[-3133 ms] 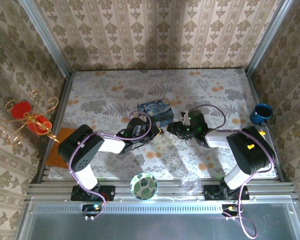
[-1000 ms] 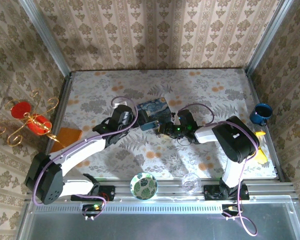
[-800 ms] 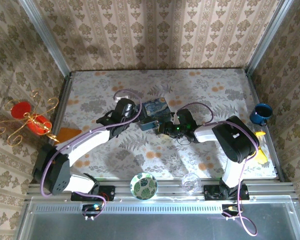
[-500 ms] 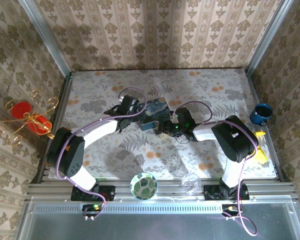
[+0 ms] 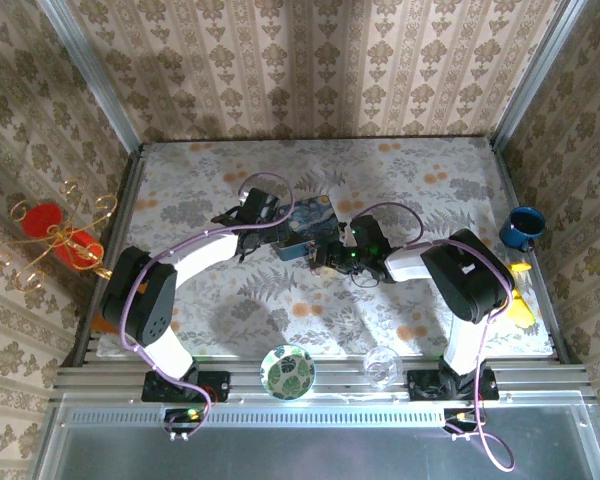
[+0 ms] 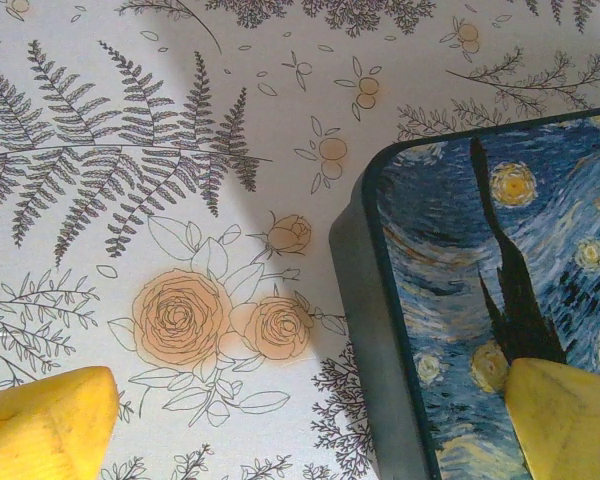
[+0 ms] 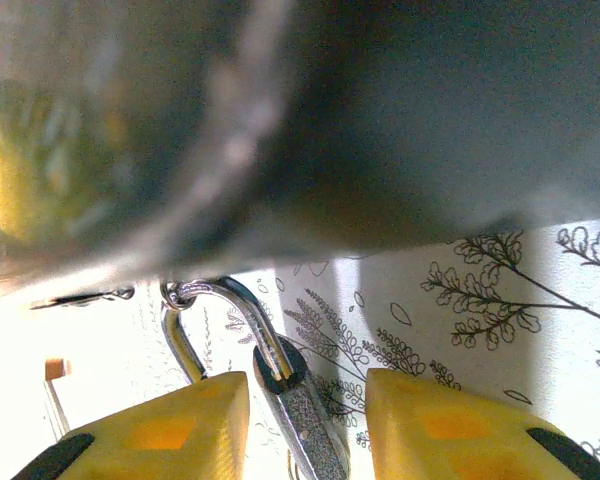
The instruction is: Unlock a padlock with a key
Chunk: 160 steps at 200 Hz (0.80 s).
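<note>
- Blue tin stands mid-table, between the two grippers; its wall rises just ahead of the right gripper, barring forward passage there.
- Padlock occupies the gap between that gripper's fingers.
- Left gripper straddles the tin's edge, jaws wide.
- Table beyond the tin: open.
- Mug at right edge; bowl, glass on near rail.

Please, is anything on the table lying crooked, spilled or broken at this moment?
Nothing is spilled or broken. The tin lies skewed to the table's edges; the open left gripper straddles its edge, and the right gripper is closing on the padlock close to its wall.
</note>
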Each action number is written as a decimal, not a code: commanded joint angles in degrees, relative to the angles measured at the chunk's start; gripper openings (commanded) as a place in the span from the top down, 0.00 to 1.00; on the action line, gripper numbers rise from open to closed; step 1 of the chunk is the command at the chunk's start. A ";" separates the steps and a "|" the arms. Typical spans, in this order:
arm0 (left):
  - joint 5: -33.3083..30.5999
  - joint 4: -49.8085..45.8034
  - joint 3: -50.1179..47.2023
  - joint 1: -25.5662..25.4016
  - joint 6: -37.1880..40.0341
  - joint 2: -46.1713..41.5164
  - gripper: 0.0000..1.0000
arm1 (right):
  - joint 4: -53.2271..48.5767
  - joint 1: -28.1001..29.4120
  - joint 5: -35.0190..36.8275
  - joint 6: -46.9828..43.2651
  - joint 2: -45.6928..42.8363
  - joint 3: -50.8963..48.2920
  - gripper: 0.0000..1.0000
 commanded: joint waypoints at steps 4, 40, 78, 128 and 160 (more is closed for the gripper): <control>-0.28 -3.29 0.67 0.34 -0.44 1.48 0.00 | 0.50 0.51 -1.44 -1.60 3.47 1.43 0.64; 0.20 -3.15 0.24 0.34 -0.81 1.57 0.00 | 3.26 0.51 -3.21 -1.20 5.65 1.52 0.65; 0.92 -2.51 -0.37 0.16 -1.38 1.57 0.00 | 4.86 0.77 -3.89 -0.90 6.58 1.43 0.66; 1.57 -1.95 -1.12 -0.19 -2.12 1.14 0.00 | -3.40 3.03 2.80 -5.29 3.18 1.94 0.67; 2.18 -1.70 -1.39 -0.54 -2.64 1.39 0.00 | -8.43 4.58 8.31 -6.75 1.99 2.75 0.67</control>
